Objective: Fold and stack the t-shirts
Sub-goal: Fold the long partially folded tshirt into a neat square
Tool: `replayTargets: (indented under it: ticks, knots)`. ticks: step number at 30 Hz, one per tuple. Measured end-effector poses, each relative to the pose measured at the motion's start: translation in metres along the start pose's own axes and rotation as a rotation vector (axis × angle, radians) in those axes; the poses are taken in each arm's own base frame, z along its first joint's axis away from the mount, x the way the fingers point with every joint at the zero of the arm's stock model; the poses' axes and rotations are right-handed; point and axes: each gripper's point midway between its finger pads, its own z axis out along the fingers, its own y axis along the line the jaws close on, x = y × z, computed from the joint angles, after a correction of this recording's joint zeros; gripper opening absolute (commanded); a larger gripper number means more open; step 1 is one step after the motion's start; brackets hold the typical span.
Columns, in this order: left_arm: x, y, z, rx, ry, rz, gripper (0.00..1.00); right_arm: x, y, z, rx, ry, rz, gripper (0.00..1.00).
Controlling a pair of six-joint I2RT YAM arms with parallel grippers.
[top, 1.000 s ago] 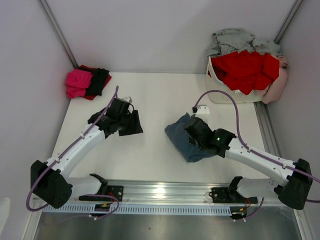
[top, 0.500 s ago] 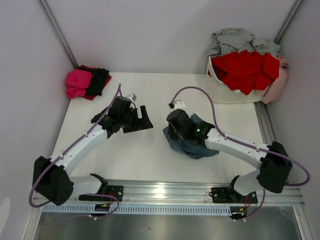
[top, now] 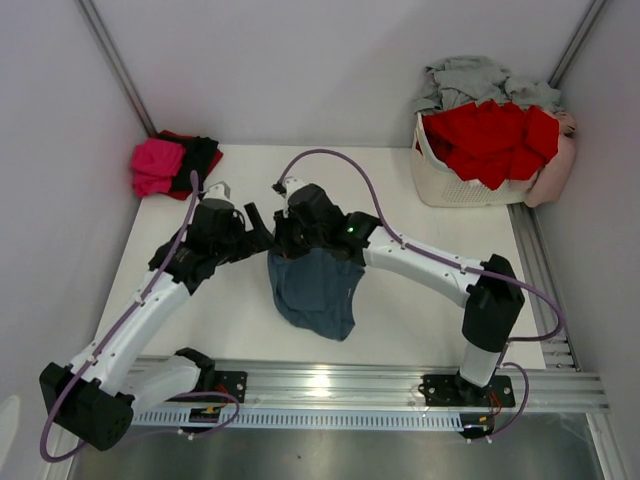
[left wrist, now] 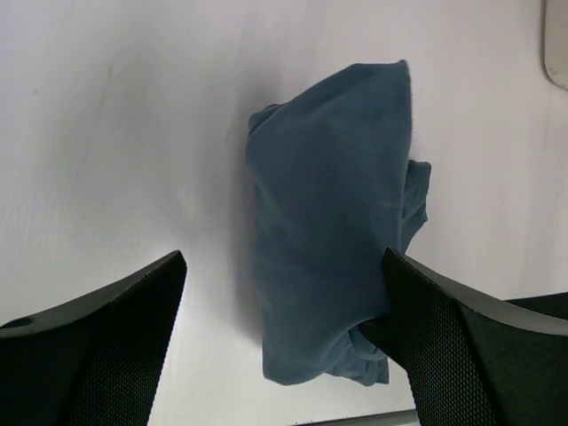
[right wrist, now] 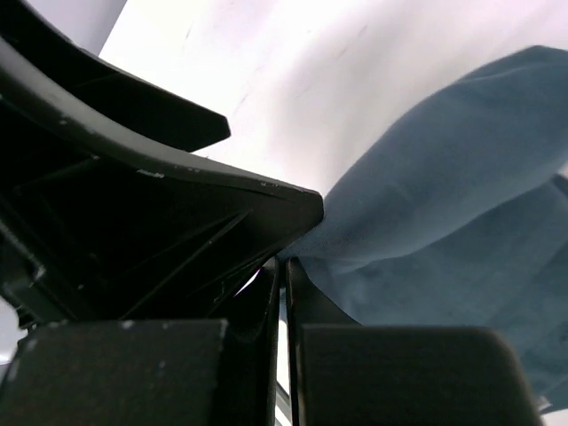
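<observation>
A slate blue-grey t-shirt [top: 315, 290] hangs bunched over the middle of the table, its top corner pinched in my shut right gripper [top: 286, 242]. In the right wrist view the cloth [right wrist: 444, 204] runs straight into the closed gripper [right wrist: 286, 275]. My left gripper [top: 254, 226] is right beside it, open wide. In the left wrist view the shirt [left wrist: 333, 213] hangs between the spread fingers [left wrist: 98, 355], and the gripper [left wrist: 284, 266] holds nothing. Folded magenta, black and red t-shirts [top: 172, 165] are stacked at the back left corner.
A white lattice basket [top: 445, 188] stands at the back right, heaped with red shirts [top: 490, 135] and a pale grey one [top: 470, 78]. A metal rail [top: 330, 385] runs along the near edge. Walls close in left, back and right.
My right arm has swung left across the table, lifting the blue-grey shirt over to the left gripper. The left gripper has opened wider and turned toward the shirt.
</observation>
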Motion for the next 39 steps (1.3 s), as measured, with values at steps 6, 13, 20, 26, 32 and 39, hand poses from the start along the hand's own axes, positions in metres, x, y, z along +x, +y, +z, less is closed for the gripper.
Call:
replayTargets:
  ticks: [6, 13, 20, 26, 32, 39]
  knots:
    - [-0.001, 0.013, -0.013, -0.041, -0.035, -0.012, 0.95, 0.008, 0.016, 0.005, -0.019, 0.014, -0.05, 0.0]
    - [0.007, 0.014, -0.012, -0.031, -0.006, -0.008, 0.95, 0.015, 0.0, -0.014, 0.069, -0.019, -0.06, 0.0]
    - [0.014, 0.01, -0.008, -0.013, 0.031, -0.003, 0.95, 0.022, -0.025, -0.075, 0.198, -0.1, -0.02, 0.0]
    - [0.019, 0.004, -0.002, 0.01, 0.064, -0.002, 0.95, 0.046, -0.04, -0.1, 0.276, -0.106, 0.027, 0.0]
    - [0.022, -0.001, 0.0, 0.038, 0.083, 0.005, 0.93, 0.117, -0.089, -0.093, 0.432, 0.054, 0.057, 0.0]
    - [0.024, -0.006, -0.001, 0.064, 0.099, 0.009, 0.93, 0.149, -0.114, -0.111, 0.546, 0.083, 0.155, 0.0]
